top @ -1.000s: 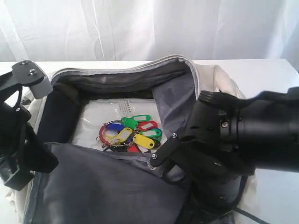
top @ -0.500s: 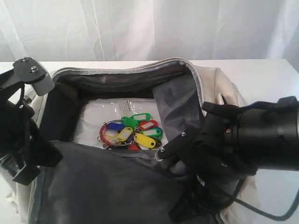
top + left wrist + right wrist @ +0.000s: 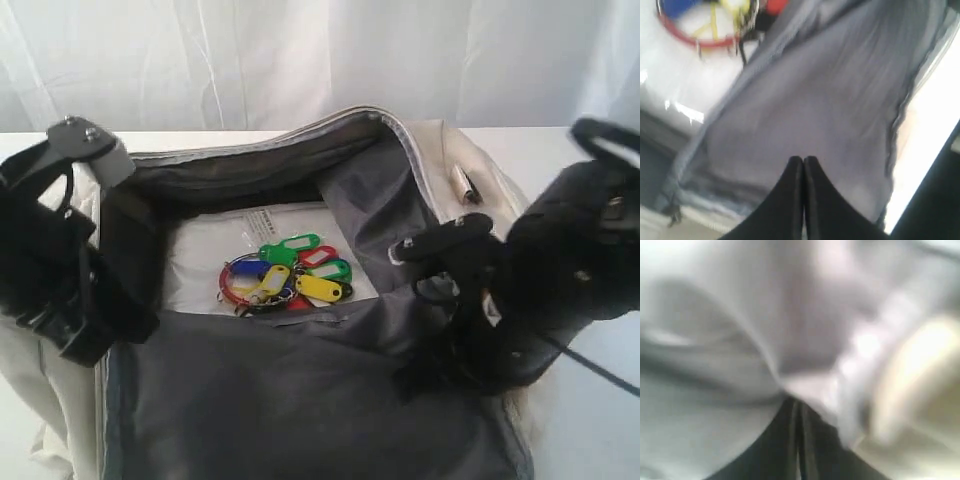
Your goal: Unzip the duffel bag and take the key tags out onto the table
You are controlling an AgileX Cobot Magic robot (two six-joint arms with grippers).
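The cream duffel bag lies unzipped on the white table, its dark grey lining folded toward the front. Inside, the key tags, green, yellow, blue and red on a red ring, rest on a clear packet. In the left wrist view they show as a blurred red ring. My left gripper is shut over the grey lining, nothing visible between its fingers. My right gripper is shut at the bag's right side, and blurred folds of lining converge at its tips.
A clear plastic packet with printed text lies flat under the tags. A metal zipper pull hangs on the bag's right wall. The left arm stands by the bag's left edge. White curtain hangs behind.
The right arm has moved toward the far side, and the bag's right wall and far rim shifted with it. The left arm shifted slightly to the right. The tags shifted slightly to the right.
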